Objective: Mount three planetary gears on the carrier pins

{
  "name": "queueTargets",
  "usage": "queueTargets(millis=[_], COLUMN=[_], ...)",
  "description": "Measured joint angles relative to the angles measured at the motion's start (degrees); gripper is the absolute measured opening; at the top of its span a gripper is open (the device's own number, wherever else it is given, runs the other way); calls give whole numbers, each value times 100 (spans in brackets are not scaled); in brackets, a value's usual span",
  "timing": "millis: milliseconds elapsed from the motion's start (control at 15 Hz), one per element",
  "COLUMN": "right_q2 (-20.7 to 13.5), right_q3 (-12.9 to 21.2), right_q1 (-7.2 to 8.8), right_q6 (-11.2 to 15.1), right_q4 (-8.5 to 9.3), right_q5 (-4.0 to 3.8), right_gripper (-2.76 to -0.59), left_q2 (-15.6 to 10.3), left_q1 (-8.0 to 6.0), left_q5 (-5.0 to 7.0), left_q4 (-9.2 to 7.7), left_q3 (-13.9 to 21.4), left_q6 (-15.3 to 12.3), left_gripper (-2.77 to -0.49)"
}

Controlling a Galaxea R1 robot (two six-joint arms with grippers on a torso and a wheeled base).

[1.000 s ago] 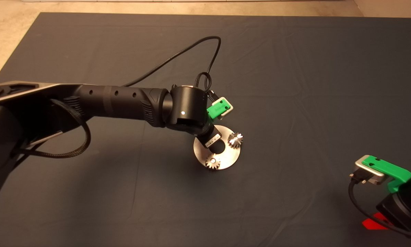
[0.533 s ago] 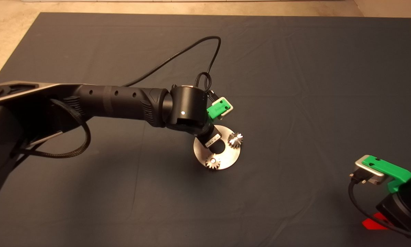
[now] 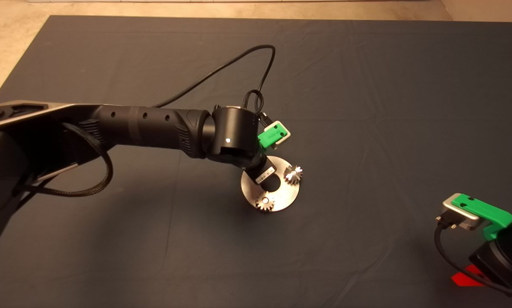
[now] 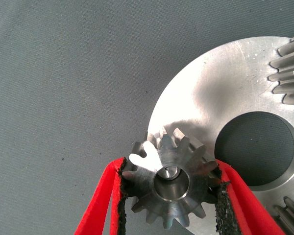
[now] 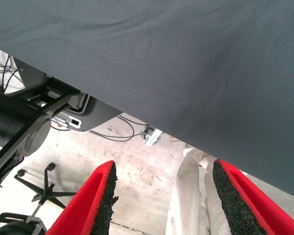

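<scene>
Your carrier disc sits mid-mat with two planetary gears seated on its right and near pins. Your left gripper, reaching in from the left, clamps the third gear over the disc's left pin. Your right gripper idles, fingers apart, at the near-right mat edge

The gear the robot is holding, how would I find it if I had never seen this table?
Look for the shiny round carrier disc in the middle of the dark mat. Three small gears sit on it; the one you want is at the disc's edge under the long black left arm, with a pin showing in its centre hole. Only this gear has the left gripper's red fingers pressed against its teeth.
</scene>
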Motion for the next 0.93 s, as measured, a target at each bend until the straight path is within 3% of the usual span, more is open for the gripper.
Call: queueTargets(millis=[267,600,933], right_q2=[-6,-16,-16], right_q3=[0,0,0], right_q1=[2,2,1], right_q6=[-2,-2,-2], right_q4=[0,0,0], right_q5=[0,0,0], right_gripper=[-191,-191,-191], left_q2=[-3,-2,-2], left_q1=[88,73,-286], left_q5=[-43,-73,-78], left_q4=[-16,-114,-402], left_q3=[-113,-114,-114], left_q6=[-1,-1,0], left_gripper=[-224,-195,-177])
